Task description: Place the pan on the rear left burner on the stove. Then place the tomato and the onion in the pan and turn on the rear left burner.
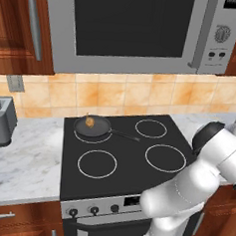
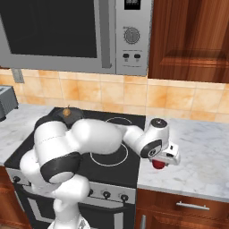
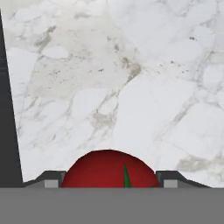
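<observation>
Marble counter (image 3: 131, 65) lies bare right of the stove (image 2: 116, 154) edge; gripper (image 2: 159, 163) clamps tomato (image 3: 109, 169).

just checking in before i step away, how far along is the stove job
Done: the pan sits on the rear left burner of the stove, and the onion lies in it. In hand: the gripper is over the marble counter right of the stove, with the tomato between its fingers, seemingly gripped. Left: move the tomato into the pan, then turn on that burner.
</observation>
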